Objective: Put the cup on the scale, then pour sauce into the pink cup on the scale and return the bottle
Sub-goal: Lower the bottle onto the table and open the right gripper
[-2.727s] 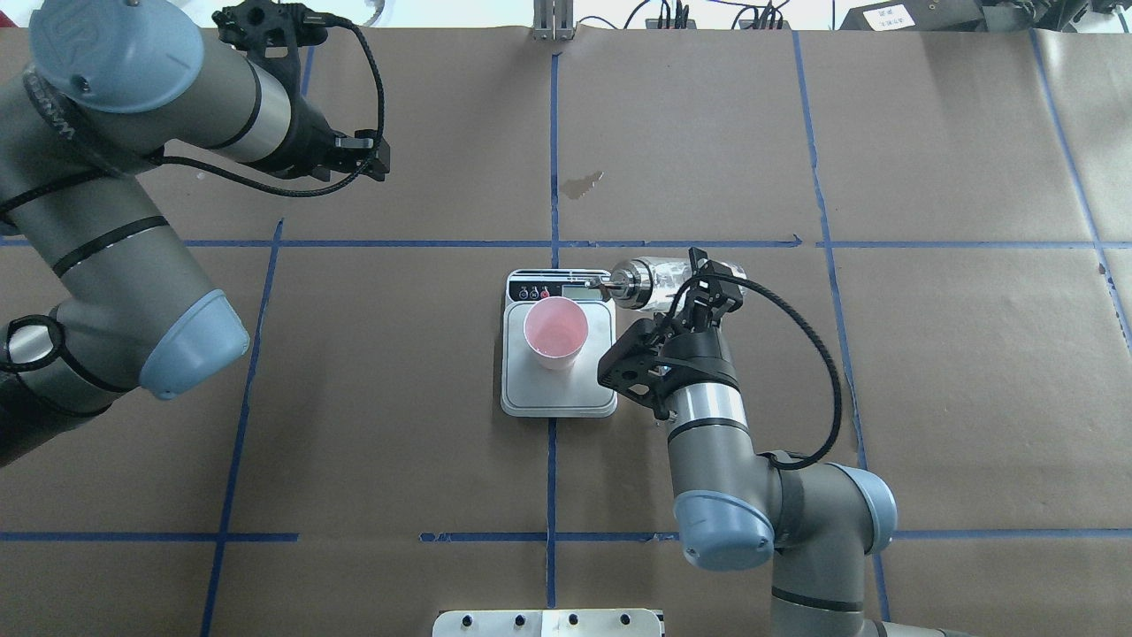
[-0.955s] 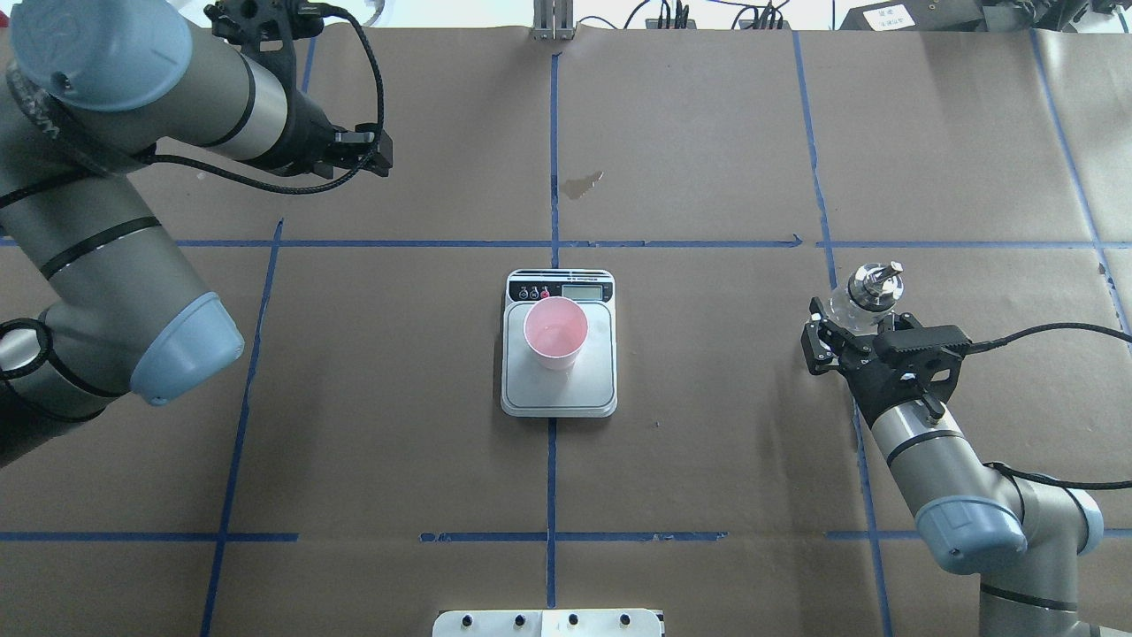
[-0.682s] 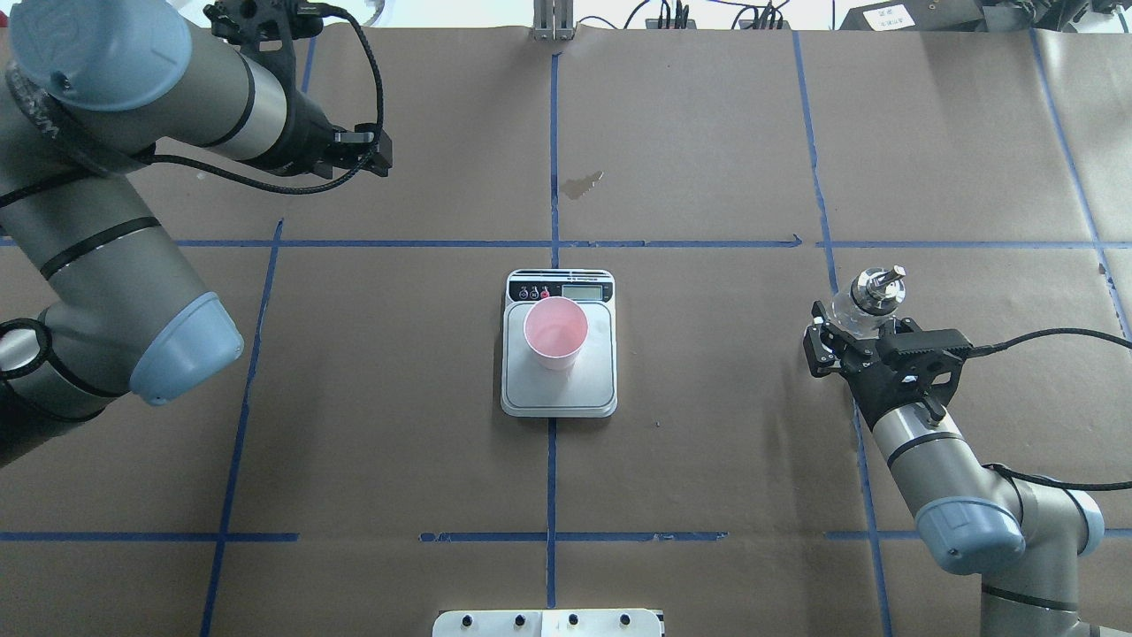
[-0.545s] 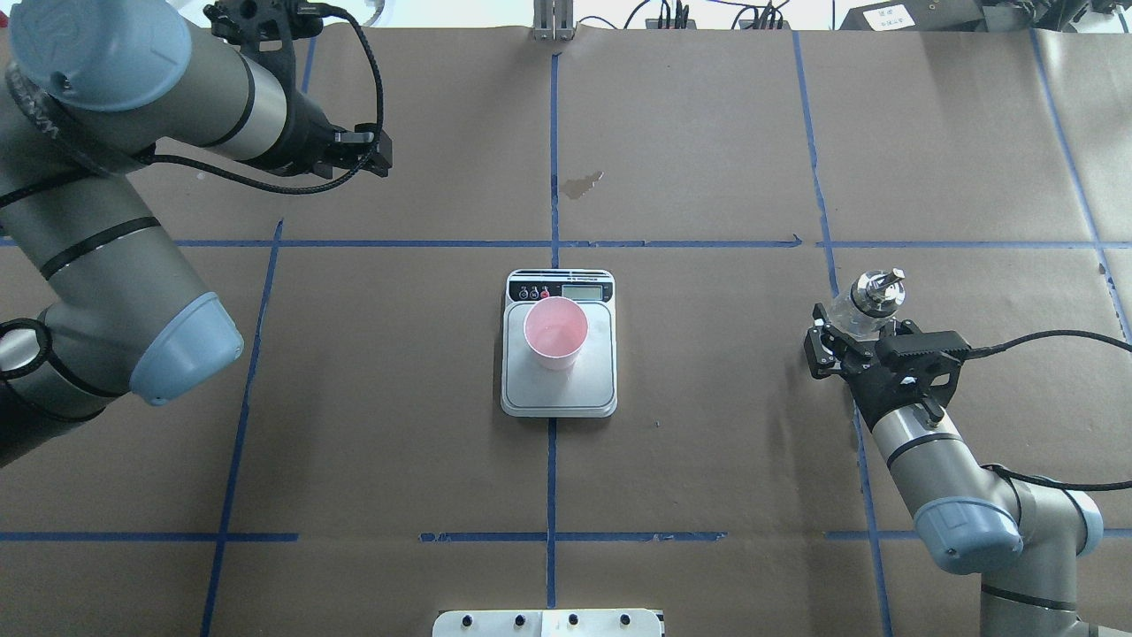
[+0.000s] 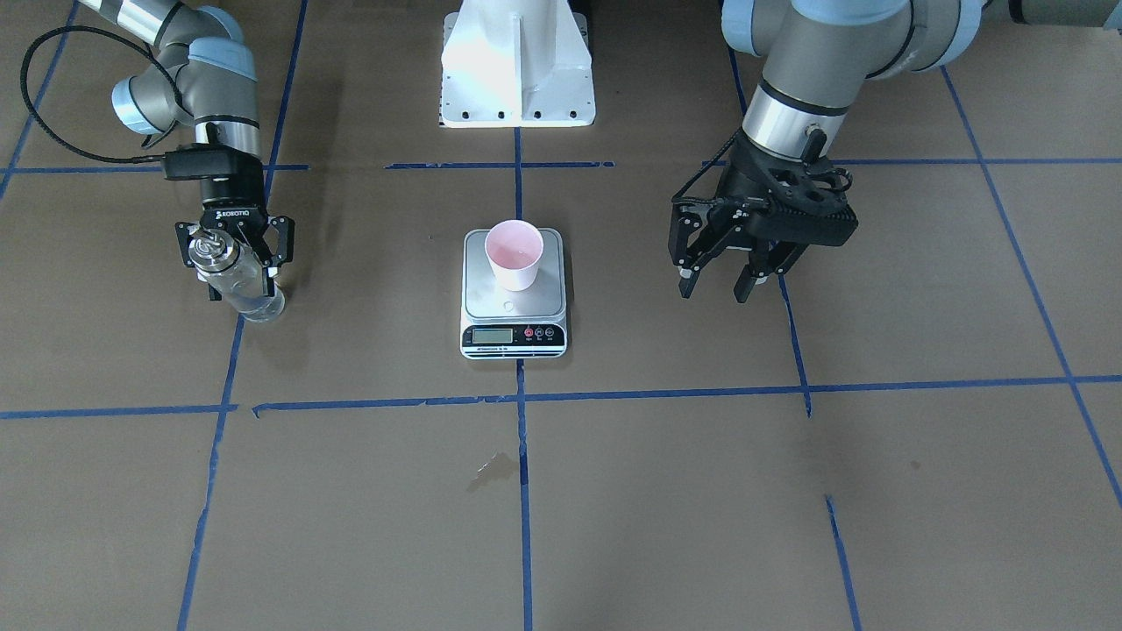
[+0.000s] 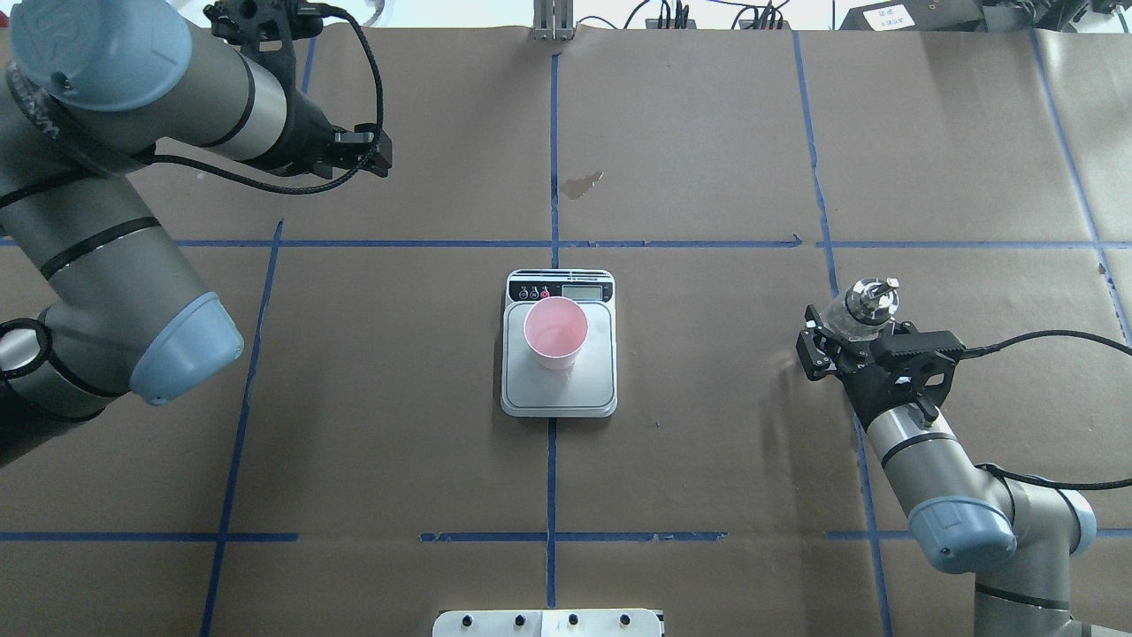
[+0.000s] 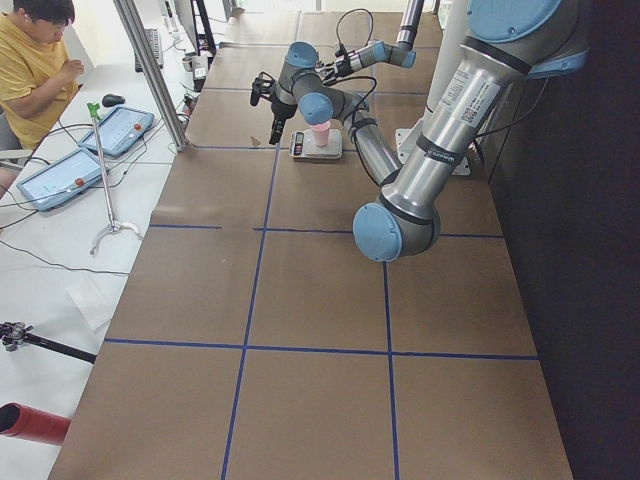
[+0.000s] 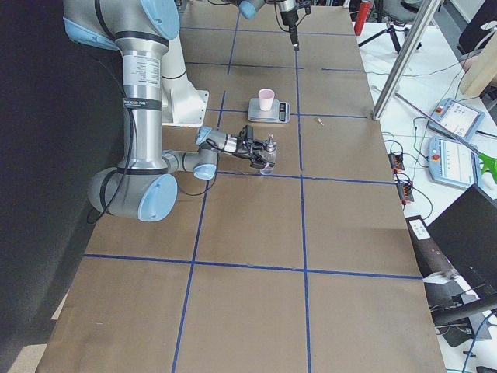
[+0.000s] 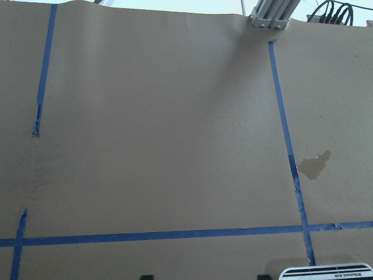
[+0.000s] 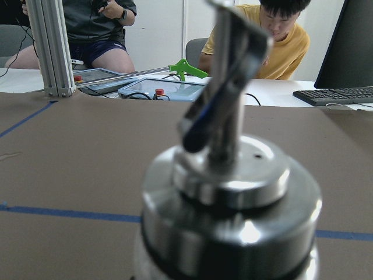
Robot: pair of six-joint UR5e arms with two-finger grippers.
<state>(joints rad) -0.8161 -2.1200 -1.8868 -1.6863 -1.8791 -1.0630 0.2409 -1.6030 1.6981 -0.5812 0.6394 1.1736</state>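
The pink cup (image 5: 514, 254) stands upright on the steel scale (image 5: 513, 307) at the table's middle, with a little clear liquid in it; both also show in the overhead view, cup (image 6: 555, 333) and scale (image 6: 597, 376). The clear glass bottle (image 5: 250, 294) with its silver pourer cap stands on the paper on my right side (image 6: 871, 301). My right gripper (image 5: 238, 285) is around it, the fingers spread a little wider than the glass. The right wrist view is filled by the cap (image 10: 230, 204). My left gripper (image 5: 714, 294) is open, empty and raised, apart from the scale.
A dried stain (image 6: 581, 184) marks the paper beyond the scale. Blue tape lines grid the brown paper. The white robot base (image 5: 517, 61) stands at my edge. Operators with tablets (image 10: 163, 87) sit past the far table edge.
My right arm carried the bottle from over the scale out to the right and stood it upright. In the last half second the gripper's fingers spread and the arm shifted slightly left.
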